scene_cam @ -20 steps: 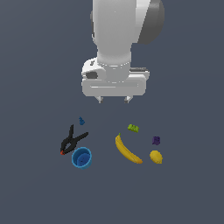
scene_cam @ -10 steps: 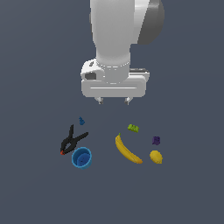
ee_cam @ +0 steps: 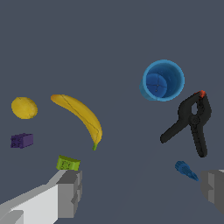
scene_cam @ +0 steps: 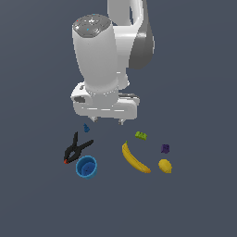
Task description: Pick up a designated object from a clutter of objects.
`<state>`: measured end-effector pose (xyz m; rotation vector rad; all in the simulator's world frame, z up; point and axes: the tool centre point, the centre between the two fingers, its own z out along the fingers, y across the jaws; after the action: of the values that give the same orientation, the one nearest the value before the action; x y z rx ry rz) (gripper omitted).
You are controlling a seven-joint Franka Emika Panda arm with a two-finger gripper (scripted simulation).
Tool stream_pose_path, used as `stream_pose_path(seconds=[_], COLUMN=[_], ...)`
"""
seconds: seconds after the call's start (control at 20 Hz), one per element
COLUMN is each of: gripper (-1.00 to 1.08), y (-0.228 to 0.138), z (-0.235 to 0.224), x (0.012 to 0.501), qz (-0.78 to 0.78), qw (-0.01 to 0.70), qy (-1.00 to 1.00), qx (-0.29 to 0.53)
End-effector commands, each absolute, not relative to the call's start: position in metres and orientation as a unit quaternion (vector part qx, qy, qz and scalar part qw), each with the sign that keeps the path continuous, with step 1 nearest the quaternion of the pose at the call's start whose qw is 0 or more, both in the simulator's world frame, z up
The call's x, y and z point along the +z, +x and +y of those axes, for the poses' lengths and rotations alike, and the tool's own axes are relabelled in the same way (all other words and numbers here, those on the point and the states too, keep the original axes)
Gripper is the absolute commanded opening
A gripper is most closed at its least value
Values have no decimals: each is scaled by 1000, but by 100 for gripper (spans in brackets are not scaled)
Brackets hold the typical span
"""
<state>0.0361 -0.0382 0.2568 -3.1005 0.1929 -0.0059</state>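
Overhead, the arm (scene_cam: 99,60) hangs upright, jaws spread and empty, above the black clamp (scene_cam: 76,148).

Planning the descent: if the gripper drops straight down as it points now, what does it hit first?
Probably bare floor. The open gripper hangs between the tiny blue piece and the green brick; the black clamp lies off toward the exterior view's left. Depth is uncertain.

Arm swung toward exterior view's left; hand (scene_cam: 108,120) now nearer black clamp (scene_cam: 76,147)
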Motion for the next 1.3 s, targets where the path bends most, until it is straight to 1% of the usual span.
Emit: stream_pose_path(seconds=[0.0,0.3,0.7,0.95,1.25], gripper=[100,100,100,100,100], y=[42,52,47,41,37], z=[-58,-119,-188,-212,-222], x=[237,174,105,80,69], qz=[82,142,205,226,235], qw=[18,17,7,2,0], qy=[-996,-990,-979,-974,-972], qx=[-1,-1,-1,0,0])
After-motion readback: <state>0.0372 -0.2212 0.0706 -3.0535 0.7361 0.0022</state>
